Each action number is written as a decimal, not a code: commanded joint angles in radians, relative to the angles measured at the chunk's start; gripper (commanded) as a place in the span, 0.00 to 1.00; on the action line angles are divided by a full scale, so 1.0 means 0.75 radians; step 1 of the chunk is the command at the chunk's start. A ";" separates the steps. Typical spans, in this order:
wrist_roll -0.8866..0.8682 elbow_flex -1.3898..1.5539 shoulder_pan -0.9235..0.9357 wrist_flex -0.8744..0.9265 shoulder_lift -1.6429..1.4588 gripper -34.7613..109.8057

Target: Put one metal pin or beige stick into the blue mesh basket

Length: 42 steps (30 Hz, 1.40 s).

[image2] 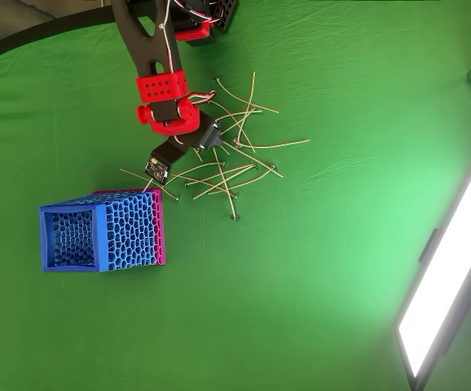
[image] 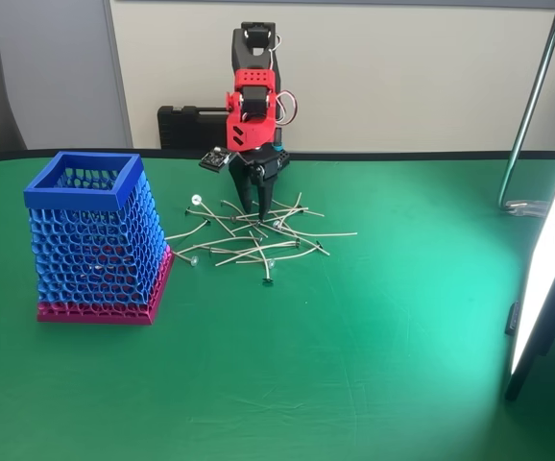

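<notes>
So we're at the grab stage: the gripper (image: 258,213) is pointing straight down with its tips in the back of the stick pile (image: 258,235), which sits mid-table toward the far edge in the fixed view. The jaws are part open, but we can't tell if there's a stick pinched between them or not; the sticks are just too thin to read there.

To do this well, we'd want the tips straddling one single stick where it lies clear of its neighbours, since the pile is a crisscross tangle and a sloppy pinch will likely drag two or three along. Close fully, lift straight up, then swing over the basket (image: 90,240) and drop through the square rim.

The basket stands upright toward the left edge of the table in the fixed view, just beside the pile, with the nearest stick about touching its pink base.

Counts: one basket, one arm, and roughly fifteen sticks, though the overlaps make that a guess. A few have small round heads.
</notes>
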State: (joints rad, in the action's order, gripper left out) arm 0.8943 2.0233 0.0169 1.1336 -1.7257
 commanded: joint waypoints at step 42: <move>-0.055 -0.031 -0.063 -0.123 0.090 0.35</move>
State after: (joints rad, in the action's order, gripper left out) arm 0.8590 2.0157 -0.0307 1.0508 -1.6567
